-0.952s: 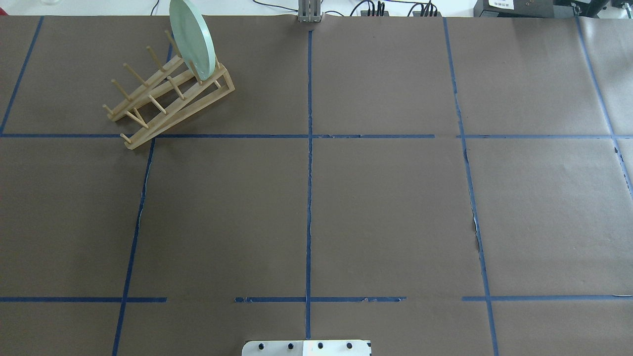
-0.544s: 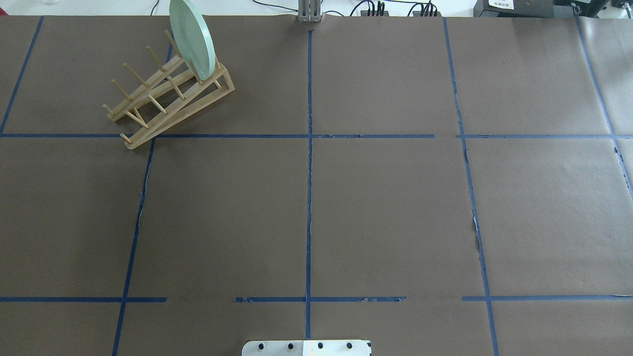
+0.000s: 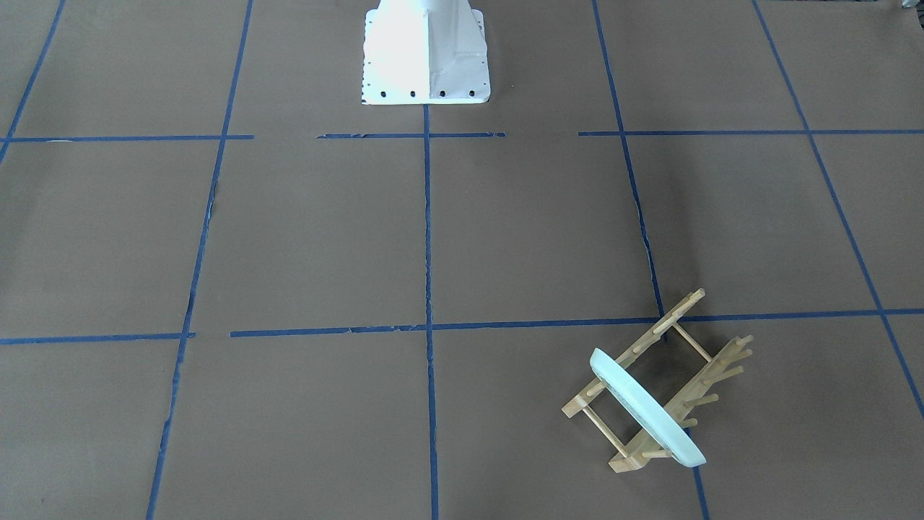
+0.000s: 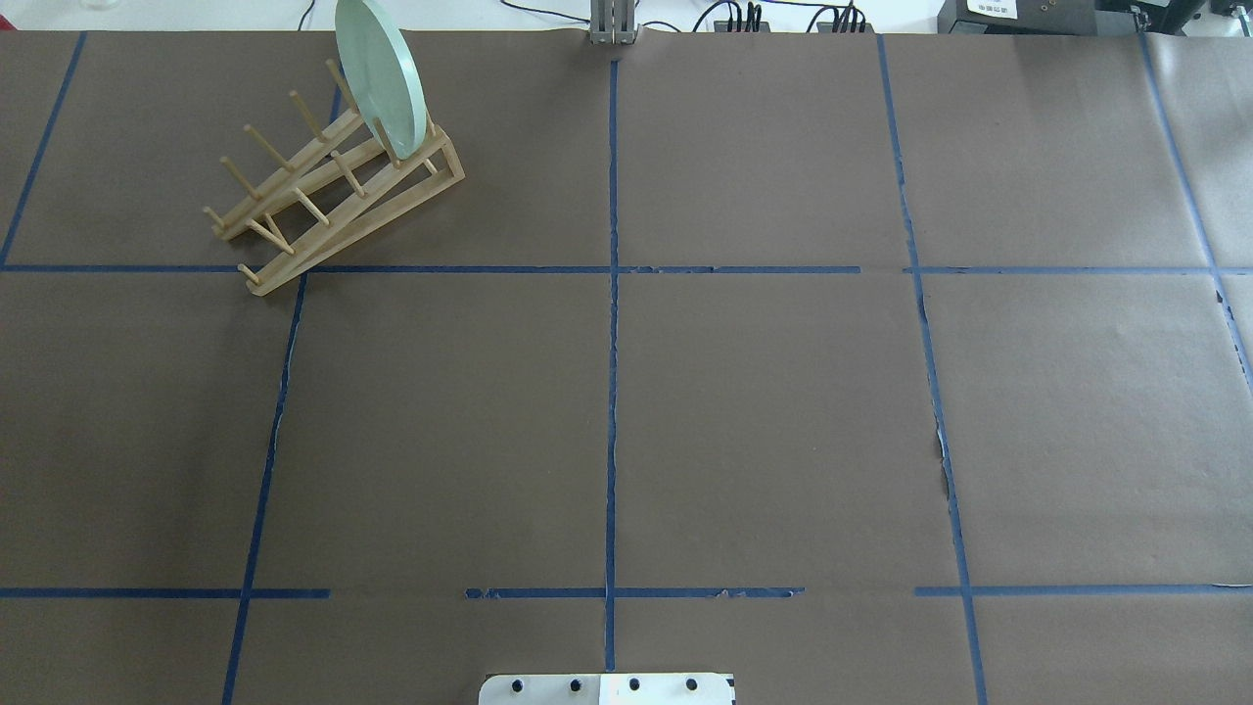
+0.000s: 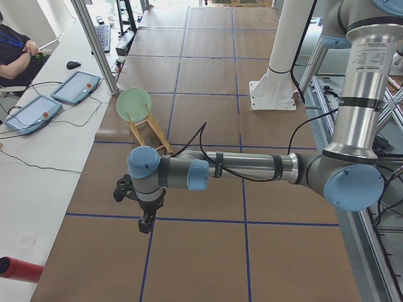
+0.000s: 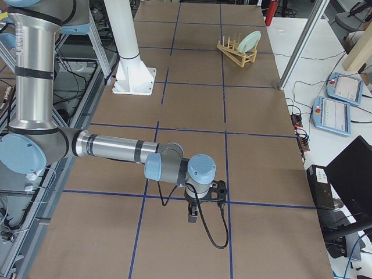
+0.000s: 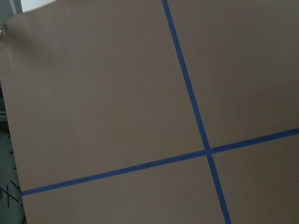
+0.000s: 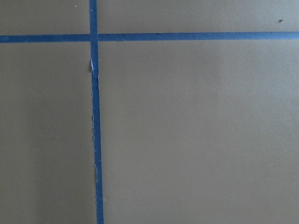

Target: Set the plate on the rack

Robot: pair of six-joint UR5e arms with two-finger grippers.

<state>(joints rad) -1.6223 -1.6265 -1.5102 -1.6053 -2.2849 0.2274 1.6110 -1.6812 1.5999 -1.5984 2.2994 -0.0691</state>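
Note:
The pale mint-green plate stands on edge between the pegs at one end of the light-wood rack, at the table's far left. Both also show in the front-facing view, plate and rack. Neither gripper is near them. My left gripper shows only in the exterior left view and my right gripper only in the exterior right view; both hang over the table's ends and point down. I cannot tell whether they are open or shut. Both wrist views show brown paper and blue tape, and the left one also the table's edge.
The table is covered in brown paper with a grid of blue tape. The robot's white base plate sits at the near edge. Cables and boxes lie along the far edge. An operator's desk with tablets runs beside the table.

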